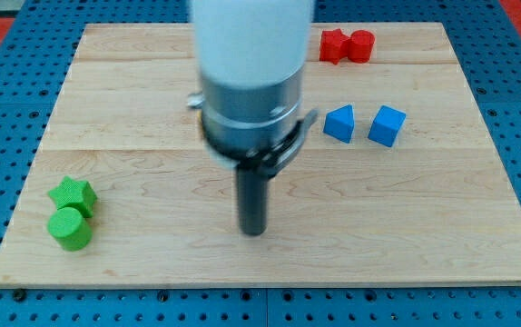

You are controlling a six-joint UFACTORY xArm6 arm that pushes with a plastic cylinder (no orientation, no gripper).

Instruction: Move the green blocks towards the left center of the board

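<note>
Green star (71, 193), green cylinder (69, 229), tip (254, 232) apart

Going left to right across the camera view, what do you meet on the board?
Green star and green cylinder together → my tip → red blocks → blue triangular block → blue cube.

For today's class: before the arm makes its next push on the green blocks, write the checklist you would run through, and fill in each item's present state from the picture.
1. Both green blocks in view, green star and green cylinder: ok.
2. Greens touching, so they may move as a pair: ok.
3. My tip visible, on the board: ok.
4. Tip in contact with a green block: not ok, it stands apart, toward the view's right of them.
5. Nothing between tip and greens: ok.
6. Red blocks and blue blocks away from the greens: ok.
</note>
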